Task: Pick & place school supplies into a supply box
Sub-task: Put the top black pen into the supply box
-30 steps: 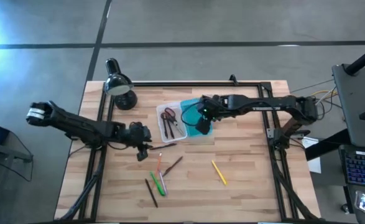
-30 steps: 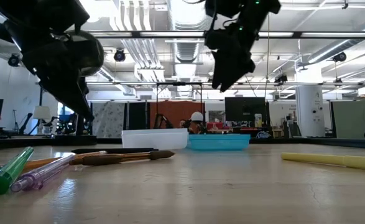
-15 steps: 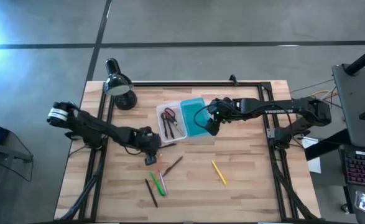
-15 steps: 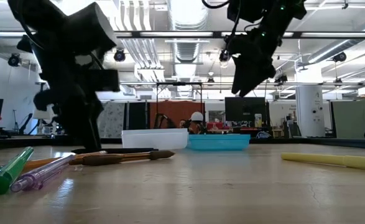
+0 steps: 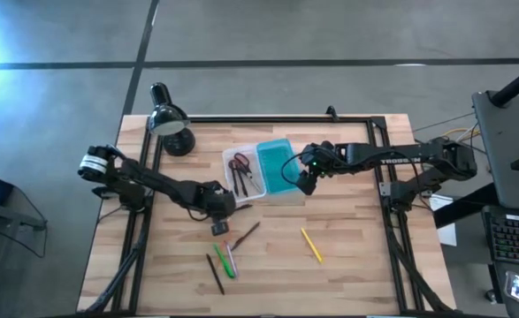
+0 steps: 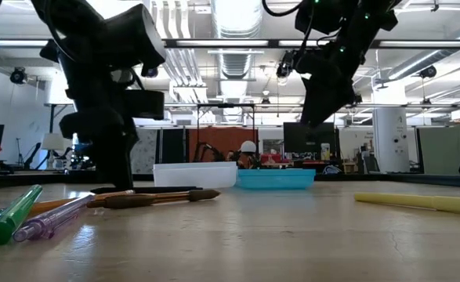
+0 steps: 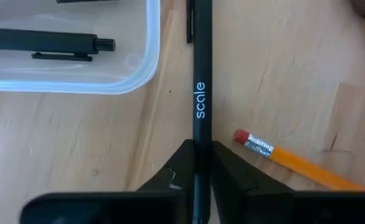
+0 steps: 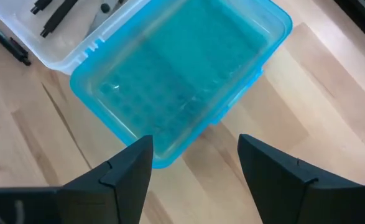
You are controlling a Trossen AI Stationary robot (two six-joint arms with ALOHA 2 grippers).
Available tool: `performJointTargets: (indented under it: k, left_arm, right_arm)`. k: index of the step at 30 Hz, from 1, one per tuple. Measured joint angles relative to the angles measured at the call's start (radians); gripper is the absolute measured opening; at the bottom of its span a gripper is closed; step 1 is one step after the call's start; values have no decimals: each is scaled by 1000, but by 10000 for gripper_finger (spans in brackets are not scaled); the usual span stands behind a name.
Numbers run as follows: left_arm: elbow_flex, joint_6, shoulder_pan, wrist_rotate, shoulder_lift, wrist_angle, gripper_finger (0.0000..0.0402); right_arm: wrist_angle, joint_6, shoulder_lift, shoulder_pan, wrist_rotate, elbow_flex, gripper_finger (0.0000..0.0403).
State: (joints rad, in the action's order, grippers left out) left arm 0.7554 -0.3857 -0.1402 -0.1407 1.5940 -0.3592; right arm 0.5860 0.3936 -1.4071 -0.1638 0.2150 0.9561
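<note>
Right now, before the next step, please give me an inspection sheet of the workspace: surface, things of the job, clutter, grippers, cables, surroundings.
Surface: wooden table, bare between items.
Job's things: supply box open, with its turquoise lid laid flat beside it; scissors and dark pens inside. Black pen is between the left gripper's fingers beside the tray. On the table: orange pencil, green marker, yellow pencil.
Clutter: black desk lamp at the far left corner.
Grippers: left gripper shut on the black pen; right gripper open above the lid.
Cables: wires by the right arm's base.
Surroundings: grey floor, keyboard at right.
</note>
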Motion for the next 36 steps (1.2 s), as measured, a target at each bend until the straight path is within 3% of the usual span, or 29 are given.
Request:
performJointTargets:
  k: [6,11,16,18,22,25,29,36]
  left_arm:
    - [44,-106,-5,84,-29,-119,10]
    - [90,-214,-29,159,-144,-177,8]
    - [100,-549,-21,173,-278,-143,8]
    - [93,-719,10,130,-322,-38,8]
    - [50,-1083,78,-82,-345,60,8]
    - [-12,-1245,125,-209,-341,206,8]
    - [-94,-1368,166,-225,-275,425,15]
    - [-84,-1412,174,-218,-157,449,54]
  right_arm:
    - [-3,-5,4,0,25,-12,223]
    - [-45,-29,24,0,47,-12,223]
    - [-78,-49,47,-16,60,-12,223]
    - [-93,-39,50,-27,68,-12,224]
    - [-137,23,52,-55,77,-12,224]
    - [-164,52,50,-70,77,-12,224]
    - [-182,47,51,-76,78,-12,224]
    - [-169,-1,51,-75,77,-12,224]
